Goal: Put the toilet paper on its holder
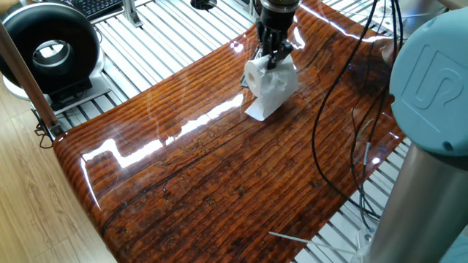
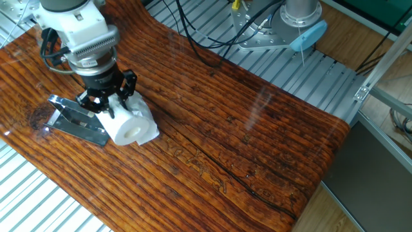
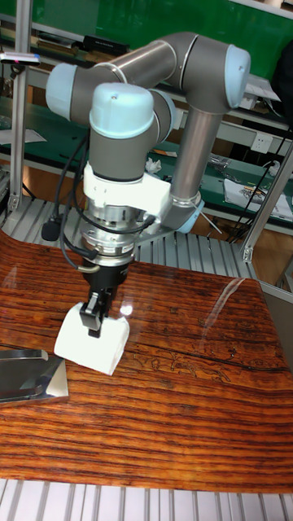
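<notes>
The white toilet paper is held on its side above the wooden table, its hollow core facing the front and a loose sheet hanging under it. My gripper comes down on the roll's back end from above and is shut on it. The shiny silver holder lies just left of the roll, almost touching it. In the tall fixed view the gripper pinches the top of the toilet paper, with the holder at the left edge. In one fixed view the toilet paper hangs under the gripper.
A big black ring-shaped device stands off the table at one end. Black cables and the arm's base sit on the slatted metal bench behind. The wooden table stretches to the right of the roll.
</notes>
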